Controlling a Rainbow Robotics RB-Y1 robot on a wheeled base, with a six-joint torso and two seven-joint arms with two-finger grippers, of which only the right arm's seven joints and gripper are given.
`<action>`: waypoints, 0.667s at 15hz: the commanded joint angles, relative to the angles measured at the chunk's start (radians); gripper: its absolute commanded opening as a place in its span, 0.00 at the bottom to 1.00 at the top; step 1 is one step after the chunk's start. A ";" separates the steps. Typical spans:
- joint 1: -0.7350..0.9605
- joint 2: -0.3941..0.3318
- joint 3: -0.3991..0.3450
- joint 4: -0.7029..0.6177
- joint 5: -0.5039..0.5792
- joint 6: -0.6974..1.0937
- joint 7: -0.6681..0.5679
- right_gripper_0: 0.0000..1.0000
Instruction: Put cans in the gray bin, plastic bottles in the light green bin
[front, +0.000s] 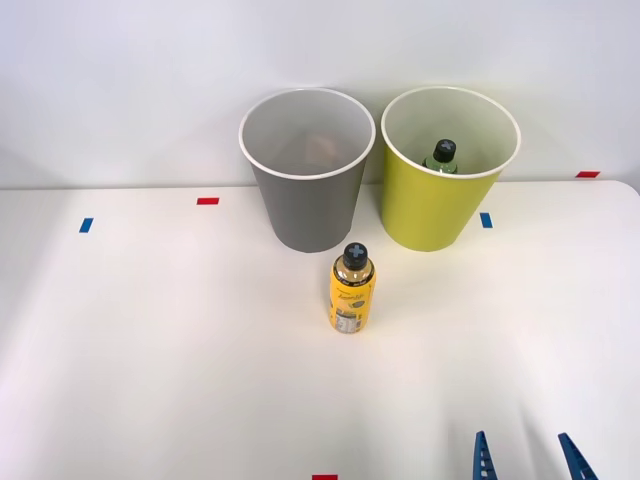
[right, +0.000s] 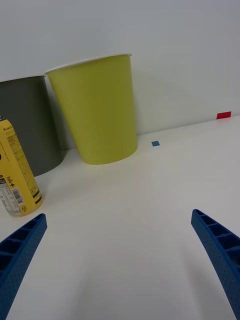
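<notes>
Yellow bottle (front: 352, 290) stands upright mid-tabletop, just in front of the gray bin (front: 307, 200), likely the next pick. Greenish bottle (front: 441, 157) already sits in the light green bin (front: 440, 205). Right gripper (front: 530, 458) hovers near the front edge, fingers apart, holding nothing.

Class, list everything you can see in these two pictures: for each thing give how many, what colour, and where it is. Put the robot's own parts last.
Table: one, white, under everything.
Gray bin: one, gray with white rim, at the back of the table, left of the light green bin; something faint lies inside, too dim to name.
Light green bin: one, yellow-green with white rim, at the back, beside the gray bin.
Green bottle: one, black cap, inside the light green bin.
Yellow bottle: one, black cap, printed label, upright on the table in front of the bins.
Tape marks: several, red and blue, scattered on the table.
Right gripper: one, blue ribbed fingers, open, near edge, empty.
</notes>
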 joint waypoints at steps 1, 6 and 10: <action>0.000 0.000 0.000 0.000 0.000 0.000 0.000 1.00; 0.000 0.000 0.000 0.000 0.000 0.000 0.000 1.00; 0.000 0.000 0.000 0.000 0.000 0.000 0.000 1.00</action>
